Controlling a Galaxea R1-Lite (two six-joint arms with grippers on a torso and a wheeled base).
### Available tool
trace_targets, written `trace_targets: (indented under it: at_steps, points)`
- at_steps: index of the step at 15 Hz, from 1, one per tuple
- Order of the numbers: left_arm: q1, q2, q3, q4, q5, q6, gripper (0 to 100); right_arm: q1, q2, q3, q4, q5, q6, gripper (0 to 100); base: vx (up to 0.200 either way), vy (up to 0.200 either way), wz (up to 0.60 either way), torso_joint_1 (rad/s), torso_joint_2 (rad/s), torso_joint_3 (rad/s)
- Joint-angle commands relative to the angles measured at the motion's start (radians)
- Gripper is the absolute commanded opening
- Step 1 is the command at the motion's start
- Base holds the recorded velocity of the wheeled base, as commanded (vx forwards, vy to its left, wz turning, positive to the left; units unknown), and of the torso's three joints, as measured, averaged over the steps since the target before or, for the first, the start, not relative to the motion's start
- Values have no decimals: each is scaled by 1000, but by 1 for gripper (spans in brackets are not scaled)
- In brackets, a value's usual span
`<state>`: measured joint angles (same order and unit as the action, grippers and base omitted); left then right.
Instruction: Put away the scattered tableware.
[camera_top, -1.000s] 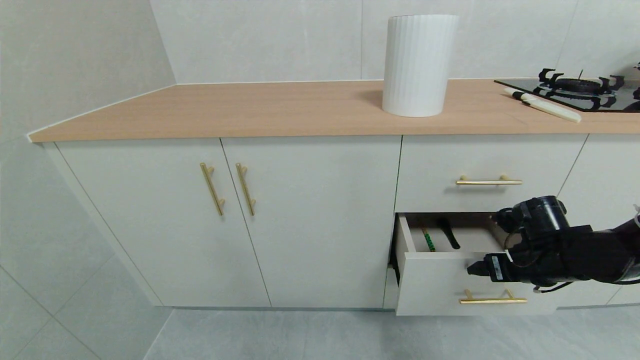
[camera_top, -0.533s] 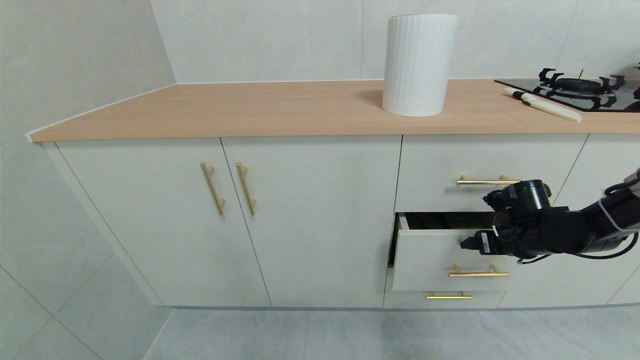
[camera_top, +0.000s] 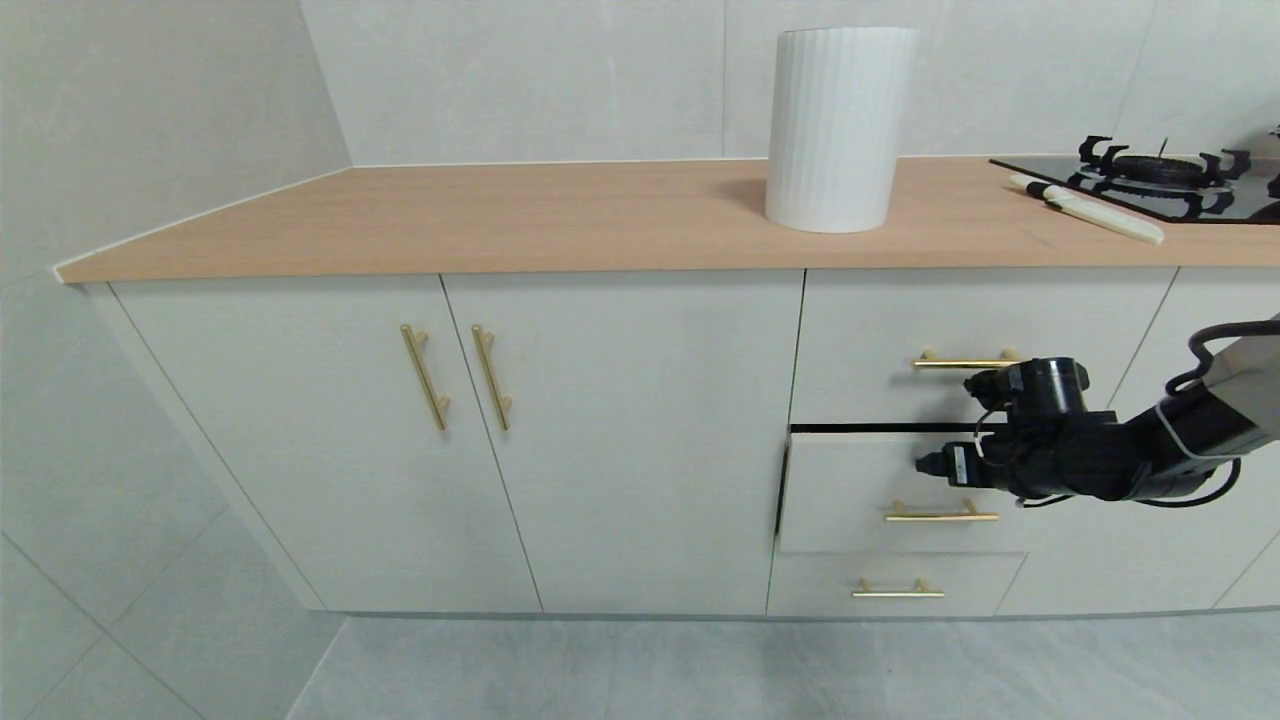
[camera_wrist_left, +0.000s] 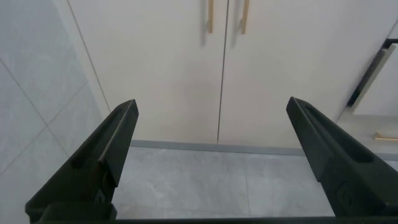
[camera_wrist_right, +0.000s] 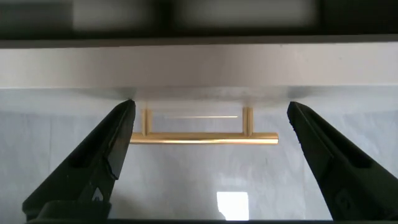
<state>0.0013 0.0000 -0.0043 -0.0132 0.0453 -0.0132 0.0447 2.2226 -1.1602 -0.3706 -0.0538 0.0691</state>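
Right end effector (camera_top: 925, 466) forward — splayed wide, left end effector (camera_wrist_left: 211, 158) splayed too

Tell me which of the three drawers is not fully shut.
The middle drawer: a dark gap shows along its top edge, while the top drawer and bottom drawer sit flush.
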Motion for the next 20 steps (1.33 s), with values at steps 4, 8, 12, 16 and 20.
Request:
trace_targets:
  at_steps: [4,8,12,16,20]
  points:
    - [0,0,0,-1,1,-1,100,4,54,24,-163,-4,41,100,0,0,0,0,0,0]
    - [0,0,0,-1,1,1,100,6,68,34,-261,-8,66,100,0,0,0,0,0,0]
    - [0,0,0,-1,-1,1,100,6,65,34,-286,-9,92,100,0,0,0,0,0,0]
    - [0,0,0,-1,1,-1,100,7,-77,125,-287,-9,92,100,0,0,0,0,0,0]
    - [0,0,0,-1,1,-1,100,7,-480,456,-409,-31,83,100,0,0,0,0,0,0]
